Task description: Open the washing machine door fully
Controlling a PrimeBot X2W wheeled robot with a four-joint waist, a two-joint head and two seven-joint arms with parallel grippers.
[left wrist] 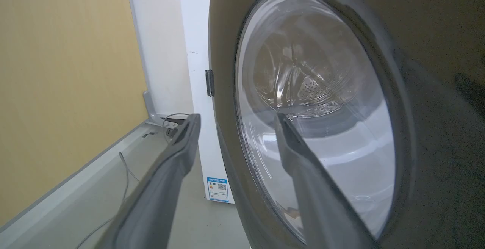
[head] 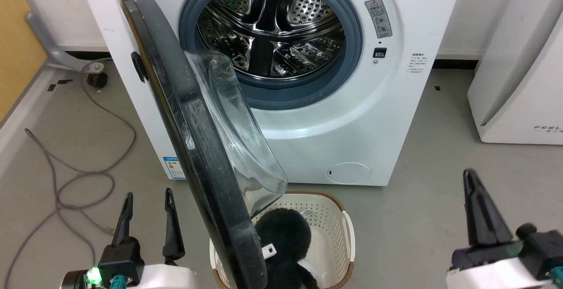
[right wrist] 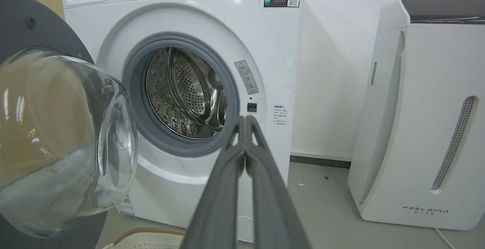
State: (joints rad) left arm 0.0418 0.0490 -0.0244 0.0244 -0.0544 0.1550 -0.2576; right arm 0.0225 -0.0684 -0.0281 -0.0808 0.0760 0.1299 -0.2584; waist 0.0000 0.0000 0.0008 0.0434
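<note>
The washing machine [head: 352, 117] stands in front of me with its grey gasket and steel drum [head: 272, 29] exposed. Its door [head: 193, 148] is swung out toward me, nearly edge-on, the glass bowl [head: 237, 139] bulging to the right. At the lower left my left gripper [head: 147, 194] is open, just left of the door's outer face, nothing between its fingers. In the left wrist view the left gripper [left wrist: 237, 117] faces the door [left wrist: 435, 52]. My right gripper [head: 468, 175] is shut and empty at the lower right. In the right wrist view the right gripper [right wrist: 245, 118] points at the washing machine [right wrist: 182, 21], the door [right wrist: 57, 135] at left.
A white laundry basket [head: 347, 227] holding a black fuzzy item [head: 283, 236] sits on the floor under the door's free edge. A grey cable [head: 83, 174] loops on the floor at left, beside a yellow wall [head: 17, 38]. A white appliance [head: 519, 82] stands at right.
</note>
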